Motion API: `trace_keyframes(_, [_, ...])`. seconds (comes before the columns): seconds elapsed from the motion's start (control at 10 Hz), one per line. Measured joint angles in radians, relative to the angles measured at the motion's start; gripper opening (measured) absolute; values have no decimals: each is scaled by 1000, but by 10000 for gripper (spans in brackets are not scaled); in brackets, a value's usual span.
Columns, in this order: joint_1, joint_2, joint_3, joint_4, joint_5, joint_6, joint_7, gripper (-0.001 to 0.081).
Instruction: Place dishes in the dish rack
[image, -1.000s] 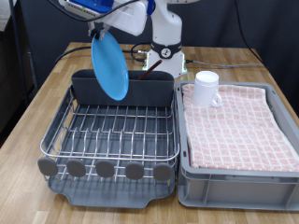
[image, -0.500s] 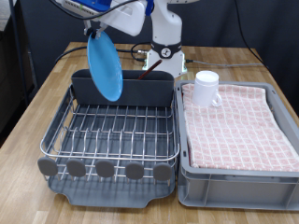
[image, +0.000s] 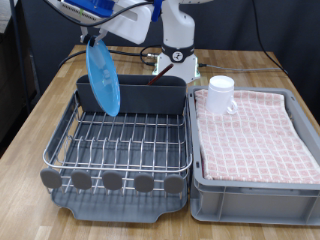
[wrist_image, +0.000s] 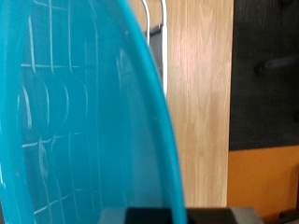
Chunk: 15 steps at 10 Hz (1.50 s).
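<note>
My gripper (image: 96, 38) is shut on the top rim of the round light-blue plate (image: 102, 78) and holds it on edge, hanging above the far-left part of the dish rack (image: 125, 140). The plate's lower edge hangs in front of the dark grey cutlery holder (image: 150, 95), just above the wires. In the wrist view the plate (wrist_image: 75, 121) fills most of the frame, with rack wires reflected in it. The white mug (image: 220, 94) stands on the pink checked cloth at the exterior view's right. The wooden spoon's handle sticks up out of the cutlery holder.
A grey bin (image: 255, 185) lined with pink checked cloth (image: 255, 130) sits to the right of the rack. Round grey discs (image: 113, 181) line the rack's near edge. The wooden table (image: 50, 110) extends left of the rack. The robot base (image: 178, 40) stands behind.
The gripper has carried the plate towards the exterior view's left and slightly down, over the rack's far-left part. The mug has not moved.
</note>
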Motion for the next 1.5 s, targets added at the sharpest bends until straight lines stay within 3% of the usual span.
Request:
trace_keyframes(0.5, [0, 28, -1, 6, -54, 42, -50, 26])
trace_keyframes(1.0, [0, 28, -12, 8, -61, 98, -198, 26])
trace_keyframes(1.5, [0, 43, -12, -11, -2, 101, -153, 26])
